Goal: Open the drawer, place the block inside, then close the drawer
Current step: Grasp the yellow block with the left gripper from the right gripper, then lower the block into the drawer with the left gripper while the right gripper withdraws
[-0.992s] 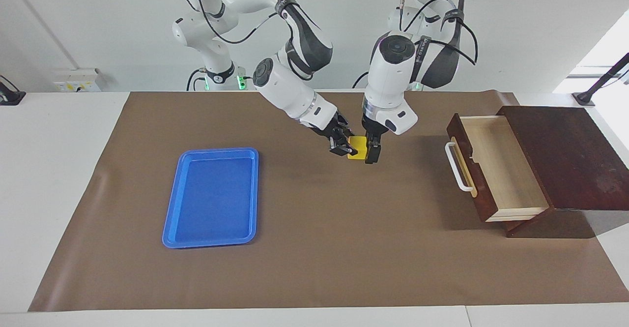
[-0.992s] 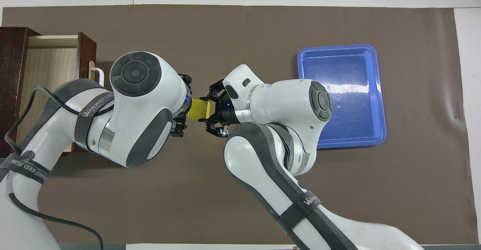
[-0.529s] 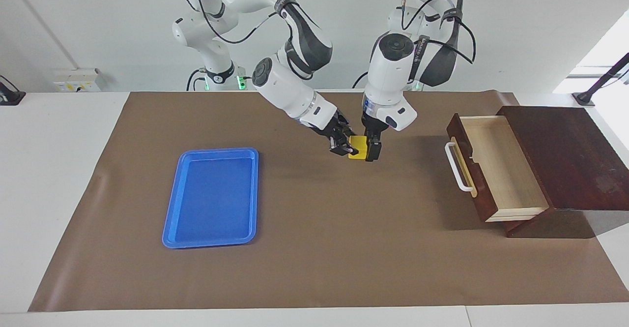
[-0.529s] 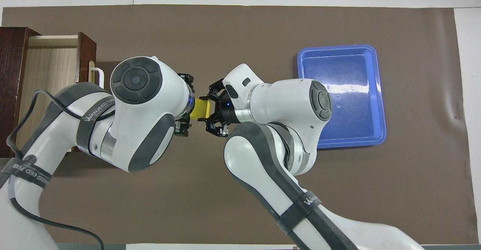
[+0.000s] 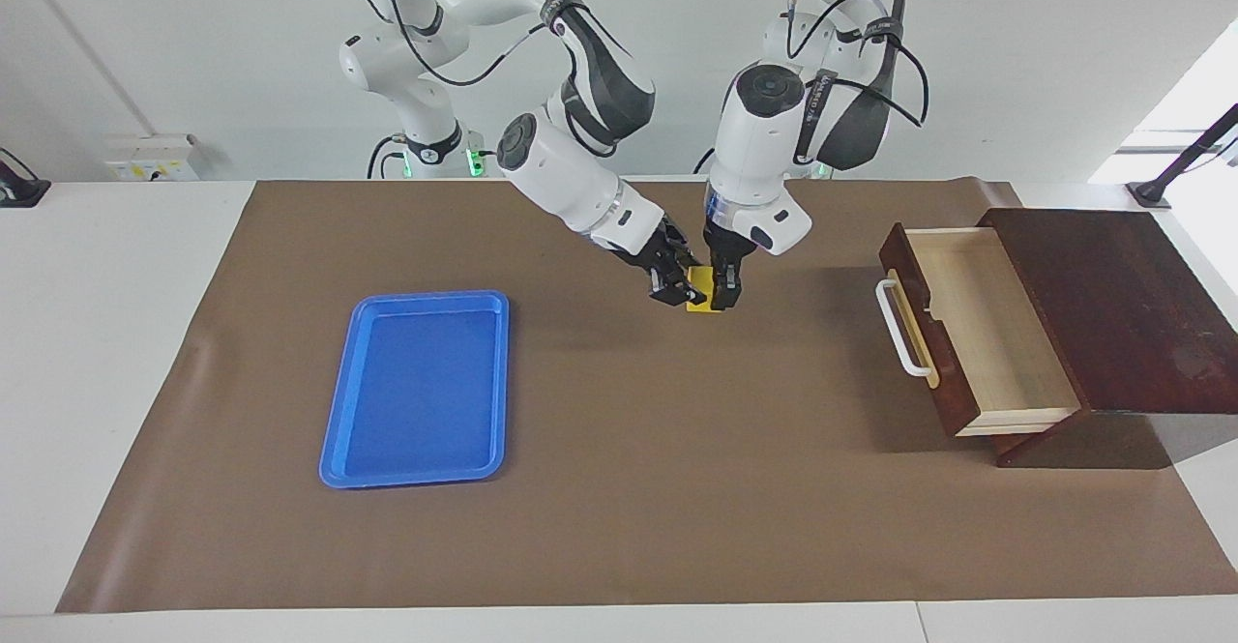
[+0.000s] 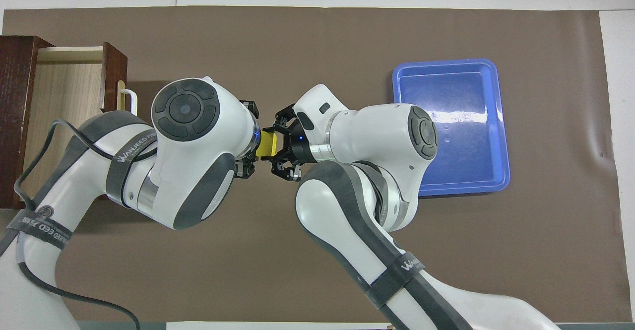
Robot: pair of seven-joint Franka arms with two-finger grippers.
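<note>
The yellow block [image 5: 700,290] sits between the two hands, up in the air over the middle of the brown mat [image 5: 619,488] that covers the tabletop. The right hand [image 5: 674,283] has the block pinched between its fingers. The left hand [image 5: 724,287] comes straight down beside it, with its fingers around the side of the block that faces the drawer. It is hard to tell if the left hand has squeezed shut on the block or is only around it. Either way, this looks like a hand-over from the right arm to the left arm.

The drawer [image 5: 977,334] is pulled open, with its white handle [image 5: 897,328] facing the block. It lies toward the left arm's end of the tabletop, well apart from the block. The left arm is the nearer one to the drawer, so it makes sense for that arm to carry the block there. The block would have to go sideways toward the left arm's end and then down.

The inside of the drawer is pale wood with nothing in it. The blue tray [image 5: 418,387] lies toward the right arm's end, and it has nothing in it either.
</note>
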